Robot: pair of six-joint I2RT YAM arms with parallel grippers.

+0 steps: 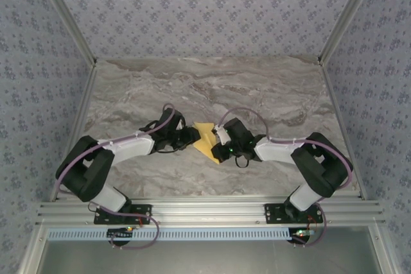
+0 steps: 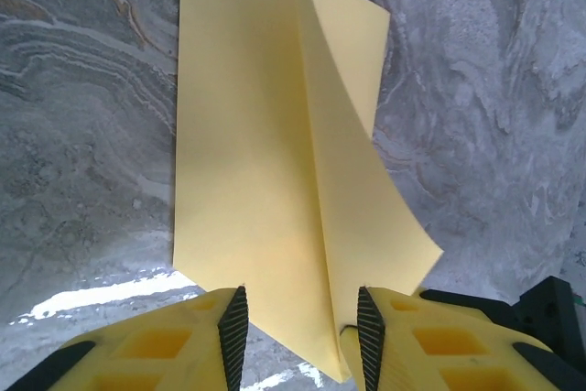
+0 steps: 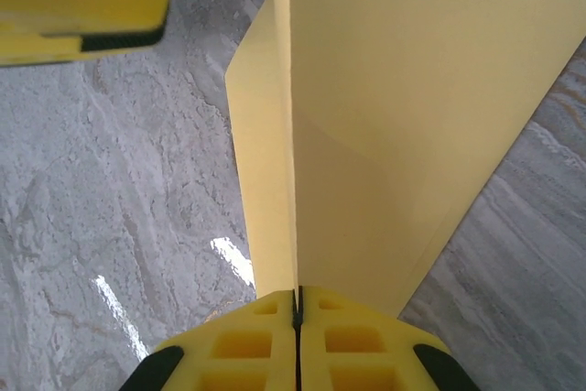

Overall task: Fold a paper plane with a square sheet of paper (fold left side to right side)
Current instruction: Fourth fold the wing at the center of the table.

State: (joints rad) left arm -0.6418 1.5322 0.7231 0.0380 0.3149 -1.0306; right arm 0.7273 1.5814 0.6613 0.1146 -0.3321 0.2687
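— Watching the square sheet of paper (image 1: 205,138)? Where is it just now?

— Middle of the marble table (image 1: 270,94), part folded, one flap standing up off the stone, between the two claws.

— How will it handle, do you reckon?

— Light as anything, thin and floppy, I'd say. It bends under its own weight and takes a crease wherever it gets pinched. Smooth too, so it may slide on that stone. Best taken at an edge or along the crease, never mid-panel.

— And the arms?

— Over at seven o'clock the left arm (image 1: 122,149) is bent at the elbow with its wrist low, so the left gripper (image 2: 301,332) sits at nine o'clock of the sheet. Its black pads (image 2: 234,331) stand apart with the paper's pointed end lying in the gap, not pinched as far as I can see.

— The other one?

— From five o'clock the right arm (image 1: 282,150) mirrors it. The right gripper (image 3: 298,304) sits at three o'clock of the sheet, clamped tight on the fold, the raised flap rising straight out of the seam.
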